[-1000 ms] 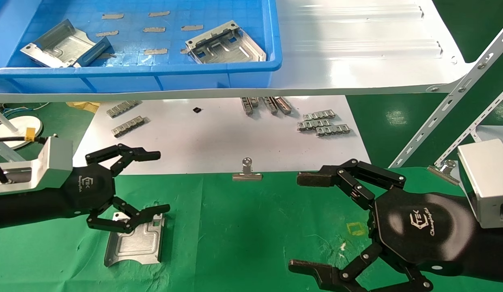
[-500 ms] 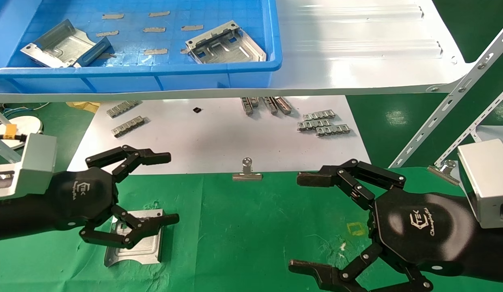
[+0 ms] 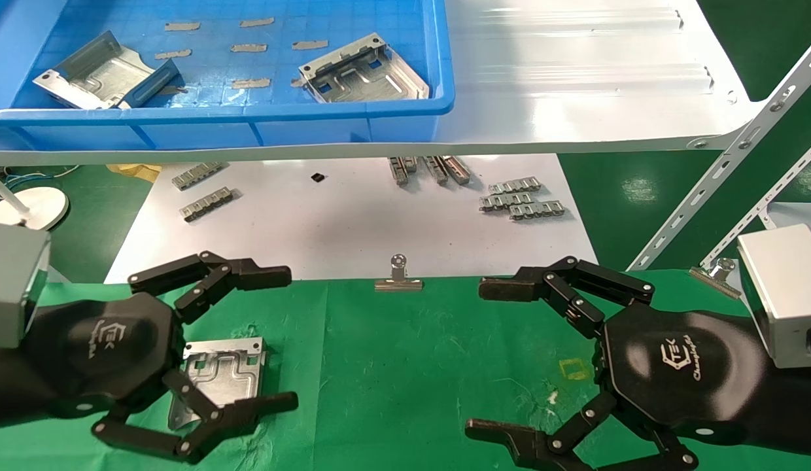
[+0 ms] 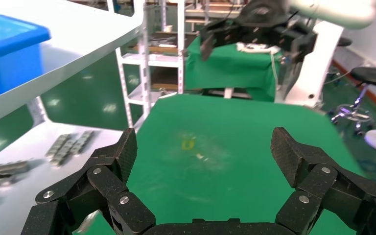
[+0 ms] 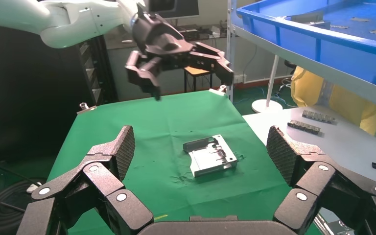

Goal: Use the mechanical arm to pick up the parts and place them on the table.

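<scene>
Green cloth over the bench [image 3: 412,366], filling the lower half of the head view. At lower left, left hand [image 3: 239,343], fingers spread wide, hovering over a silver plate [image 3: 222,376] lying flat on the cloth; touching or not, cannot tell. At lower right, right hand [image 3: 503,360], likewise splayed and holding nothing. Upper left, blue bin [image 3: 353,124] on a white shelf [image 3: 575,78], with two more plates [image 3: 363,72] inside. Centre, white board [image 3: 353,222] strewn with small link strips [image 3: 520,199], and a metal clip [image 3: 397,278] at its near edge.

In the left wrist view, left hand [image 4: 203,156] released, black fingers [image 4: 122,156] wide apart above bare green cloth; right hand [image 4: 225,36] small and distant at the top.

In the right wrist view, right hand [image 5: 200,152] released too, fingers [image 5: 120,152] far apart. Silver plate [image 5: 210,156] mid-frame, flat on the cloth, with the left hand [image 5: 191,73] raised above and beyond it, clearly apart from it.
</scene>
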Robot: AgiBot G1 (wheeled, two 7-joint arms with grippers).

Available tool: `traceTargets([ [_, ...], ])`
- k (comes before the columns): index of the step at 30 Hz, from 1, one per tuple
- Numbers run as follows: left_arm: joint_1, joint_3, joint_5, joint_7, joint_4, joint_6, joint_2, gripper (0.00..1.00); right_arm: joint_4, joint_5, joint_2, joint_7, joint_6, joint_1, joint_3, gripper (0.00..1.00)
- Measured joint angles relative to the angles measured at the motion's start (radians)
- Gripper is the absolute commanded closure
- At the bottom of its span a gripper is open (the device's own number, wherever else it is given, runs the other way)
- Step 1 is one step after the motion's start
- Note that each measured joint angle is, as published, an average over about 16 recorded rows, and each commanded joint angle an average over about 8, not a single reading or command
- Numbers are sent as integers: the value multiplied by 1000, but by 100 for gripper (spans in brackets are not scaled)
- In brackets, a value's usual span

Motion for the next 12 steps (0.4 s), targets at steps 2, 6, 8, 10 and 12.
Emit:
traceTargets([
  [2,17,-18,-7,-25,-35,-3,-6,0,0,0,0,0,0,0,0,0],
  [6,44,-45,-17,-62,-87,-7,-15,0,0,0,0,0,0,0,0,0],
  [8,51,-53,-21,-73,-103,-8,-18,0,0,0,0,0,0,0,0,0],
  [10,59,-60,-23,-83,-117,-10,-20,0,0,0,0,0,0,0,0,0],
  [12,65,-66,-26,-91,-130,-11,-22,0,0,0,0,0,0,0,0,0],
])
